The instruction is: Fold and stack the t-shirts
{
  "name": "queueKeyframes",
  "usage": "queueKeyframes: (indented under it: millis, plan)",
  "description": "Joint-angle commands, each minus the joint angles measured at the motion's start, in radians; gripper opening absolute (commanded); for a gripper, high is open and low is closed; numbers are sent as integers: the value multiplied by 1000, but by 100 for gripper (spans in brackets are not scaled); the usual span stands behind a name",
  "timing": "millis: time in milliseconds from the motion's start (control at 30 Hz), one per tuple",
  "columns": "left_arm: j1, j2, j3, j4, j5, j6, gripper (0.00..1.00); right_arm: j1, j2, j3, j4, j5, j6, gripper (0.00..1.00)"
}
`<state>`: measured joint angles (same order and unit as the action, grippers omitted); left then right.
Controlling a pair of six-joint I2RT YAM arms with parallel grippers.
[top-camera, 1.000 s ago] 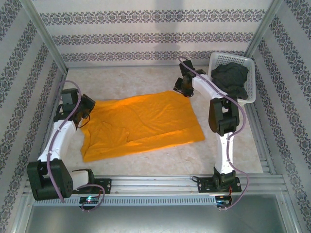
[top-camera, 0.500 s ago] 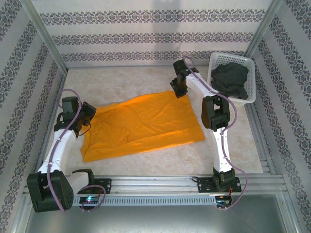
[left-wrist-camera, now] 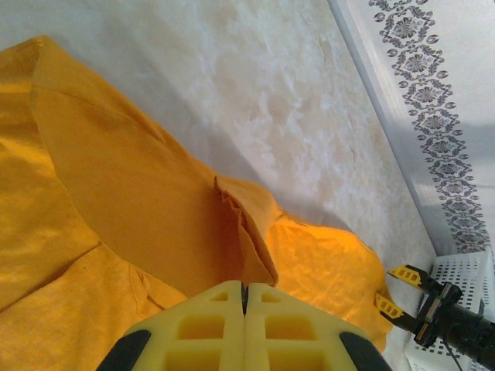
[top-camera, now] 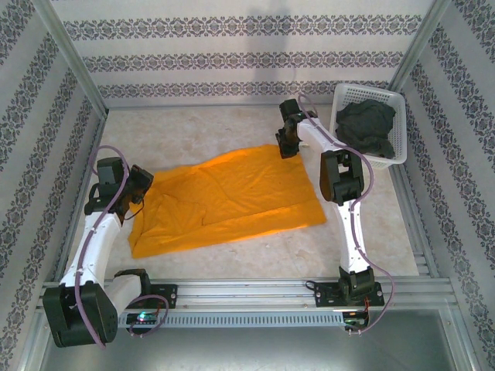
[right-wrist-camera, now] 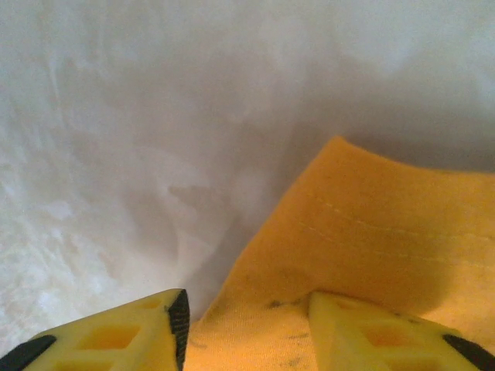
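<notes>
Broadly, the pale table point(top-camera: 232, 124) carries the orange-yellow t-shirt point(top-camera: 232, 197), which lies spread nearly flat across its middle, reaching from the left arm to the right arm. Its surface is wrinkled, with one sleeve folded over near the left side.

At the far right corner stands a white lattice basket point(top-camera: 398, 100). The dark grey t-shirt point(top-camera: 365, 124) lies crumpled inside it, well apart from the orange one.

At the shirt's left edge, the left gripper point(top-camera: 144, 185) is clenched. From the left wrist camera its yellow fingers point(left-wrist-camera: 209, 325) are pressed together, and a ridge of orange cloth rises up to their tips, pinched there.

At the shirt's far right corner, just beside the basket, sits the right gripper point(top-camera: 287, 147). From the right wrist camera its fingers point(right-wrist-camera: 348, 317) stand apart, released, with the hemmed corner of the orange cloth lying between them on the table.
</notes>
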<state>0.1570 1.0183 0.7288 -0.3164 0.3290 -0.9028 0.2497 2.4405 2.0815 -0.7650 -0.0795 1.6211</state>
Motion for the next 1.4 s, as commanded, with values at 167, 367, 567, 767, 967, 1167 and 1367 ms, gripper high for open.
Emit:
queueKeyframes:
  millis: [167, 367, 567, 767, 967, 1167, 1367]
  plan:
    - [-8, -52, -8, -59, -17, -11, 0, -34, -6, -111, 65, -65, -29, 13]
    - [-8, -64, -8, -85, -36, -9, 0, -46, -111, -252, 183, -74, -93, 0]
    - [-8, -79, -12, -127, -80, -7, 0, -44, -242, -443, 377, -81, -148, 0]
    - [-8, -103, -17, -180, -137, -11, 0, -53, -397, -712, 709, -116, -216, 0]
    - [-7, -118, -35, -191, -155, -27, 0, -56, -526, -976, 968, -235, -282, 0]
    - [-8, -135, -75, -191, -158, -49, 0, -58, -691, -1246, 985, -205, -336, 4]
    - [-8, -163, -100, -204, -162, -64, 0, -90, -803, -1312, 851, -161, -405, 38]
